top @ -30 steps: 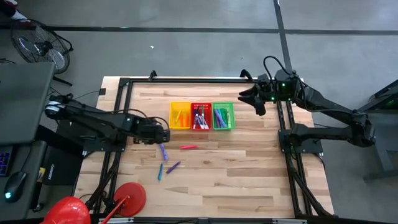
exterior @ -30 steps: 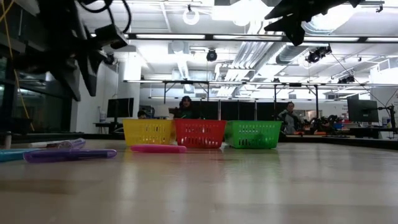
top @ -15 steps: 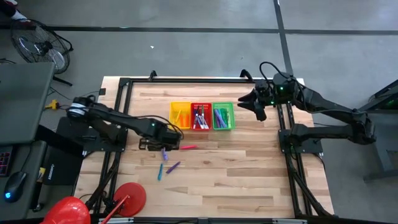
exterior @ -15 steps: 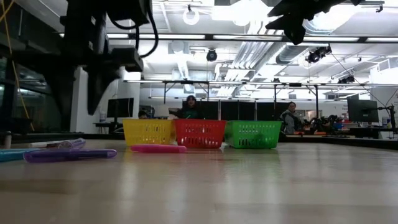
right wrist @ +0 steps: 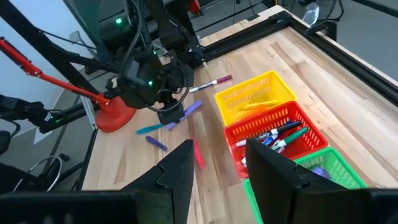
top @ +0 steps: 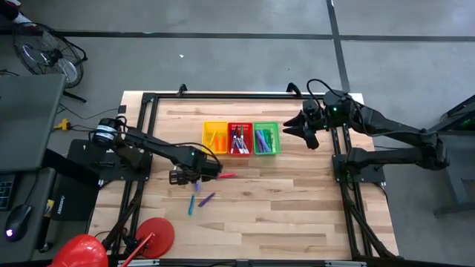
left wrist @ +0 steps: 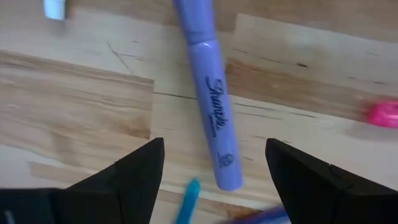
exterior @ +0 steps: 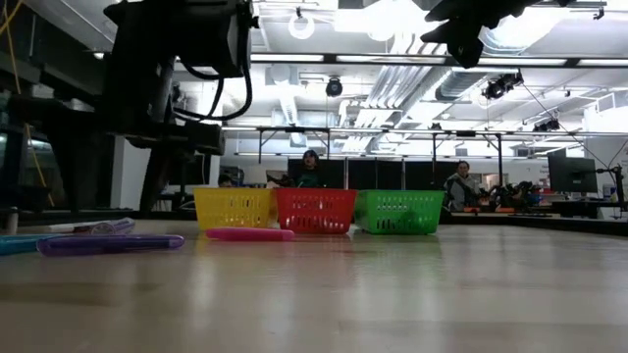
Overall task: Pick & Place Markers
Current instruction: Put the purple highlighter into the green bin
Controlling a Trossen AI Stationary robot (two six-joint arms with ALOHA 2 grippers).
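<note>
A purple marker (left wrist: 208, 93) lies flat on the wooden table (top: 297, 215). My left gripper (left wrist: 214, 143) hangs open just above it, pointing down, one finger on each side and touching nothing. In the high view this gripper (top: 194, 176) hides most of that marker. A pink marker (top: 226, 176), another purple one (top: 208, 199) and a blue one (top: 191, 205) lie close by. More markers lie in the yellow (top: 215, 138), red (top: 239, 138) and green (top: 266, 138) baskets. My right gripper (top: 300, 127) hovers open and empty, high to the right of the baskets.
A black frame (top: 223, 96) runs around the table. A red stand (top: 152, 236) sits at the near left corner. In the low view the three baskets (exterior: 316, 210) stand in a row behind the pink marker (exterior: 248, 234). Bare wood stretches toward the near right.
My left gripper has moved down and a little toward the near edge, and it now hangs low over the purple marker. My right gripper has drifted a little toward the near edge. The markers have not moved.
</note>
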